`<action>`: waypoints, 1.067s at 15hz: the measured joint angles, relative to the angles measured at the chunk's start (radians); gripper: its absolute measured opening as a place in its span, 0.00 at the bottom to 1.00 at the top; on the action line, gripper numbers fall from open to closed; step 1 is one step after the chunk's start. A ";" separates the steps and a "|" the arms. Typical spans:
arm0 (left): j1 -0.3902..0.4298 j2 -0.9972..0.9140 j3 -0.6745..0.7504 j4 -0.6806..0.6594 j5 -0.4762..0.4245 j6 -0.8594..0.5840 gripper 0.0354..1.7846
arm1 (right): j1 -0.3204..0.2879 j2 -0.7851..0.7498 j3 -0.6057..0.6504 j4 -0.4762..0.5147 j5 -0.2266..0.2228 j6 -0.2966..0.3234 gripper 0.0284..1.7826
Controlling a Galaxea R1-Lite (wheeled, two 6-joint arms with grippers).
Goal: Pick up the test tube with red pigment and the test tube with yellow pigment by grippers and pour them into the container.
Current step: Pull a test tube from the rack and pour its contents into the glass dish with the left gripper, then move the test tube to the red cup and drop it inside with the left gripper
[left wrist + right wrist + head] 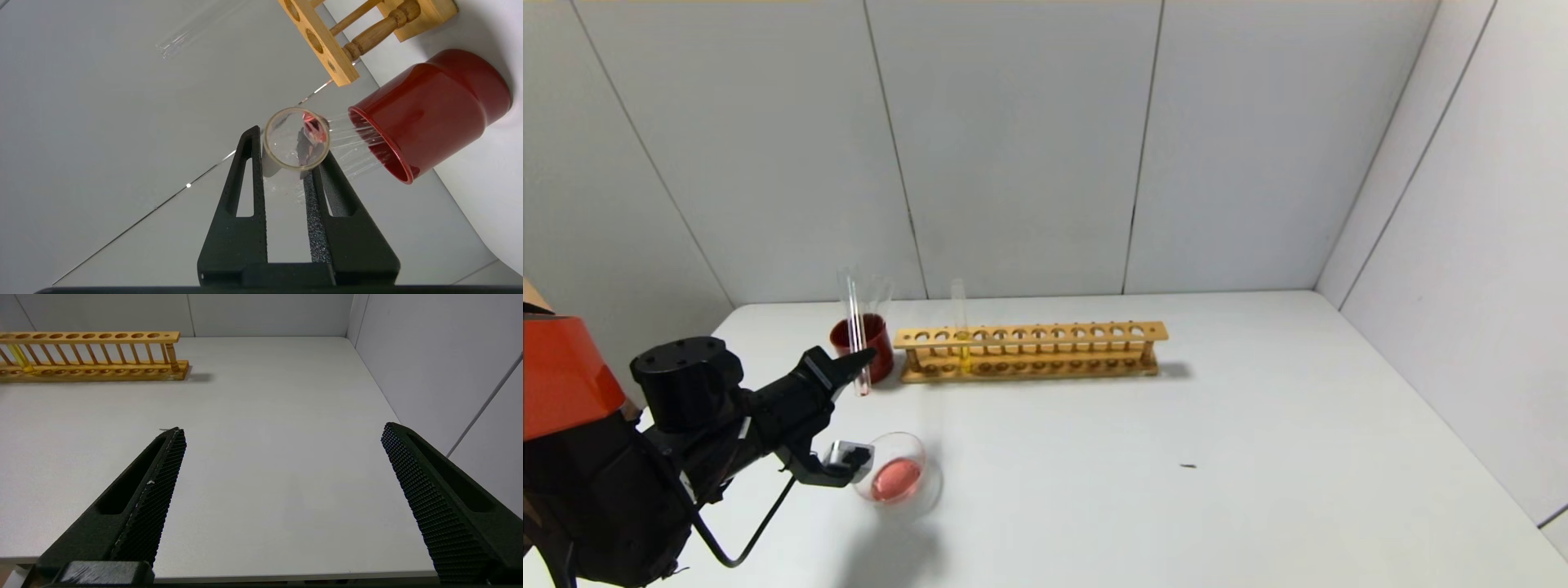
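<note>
Left gripper [854, 359]: clamped on the test tube with red pigment [855, 327], just in front of the dark red cup [876, 335]; in the left wrist view the fingers pinch the tube's open mouth end.
Red tube: upside down, long axis near vertical; almost drained, only a trace of red seen down the bore in the left wrist view [296, 139].
Glass dish [900, 476]: nearer the robot than the red cup, low and round, pink-red liquid already pooled inside – red pour judged done.
Test tube with yellow pigment [961, 327]: standing upright in the wooden rack [1094, 347], in a hole near the rack's end closest to the red cup; yellow liquid low in the tube.
Right gripper [282, 465]: fingers wide apart, holding nothing, hovering over the table [1258, 457] well apart from the red cup, out of the head view.
Key relation: yellow tube just beside the red cup, on the side away from the left gripper – far closer to the left gripper than to the right; vertical axis calls for a sideways pinch above the rack's top rail.
Likely next: parking the spent tube, probably in the red cup.
Risk: thin glass, slippery grip.
</note>
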 joint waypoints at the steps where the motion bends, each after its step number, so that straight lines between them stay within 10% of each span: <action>1: 0.000 -0.005 -0.001 0.000 0.000 -0.007 0.16 | 0.000 0.000 0.000 0.000 0.000 0.000 0.98; 5: 0.000 -0.072 0.003 0.000 0.029 -0.177 0.16 | 0.000 0.000 0.000 0.000 0.000 0.000 0.98; 12: -0.022 -0.209 -0.040 0.000 0.531 -0.860 0.16 | 0.000 0.000 0.000 0.000 0.000 0.000 0.98; 16: -0.033 -0.226 -0.123 0.001 0.647 -1.199 0.16 | 0.000 0.000 0.000 0.000 0.000 0.000 0.98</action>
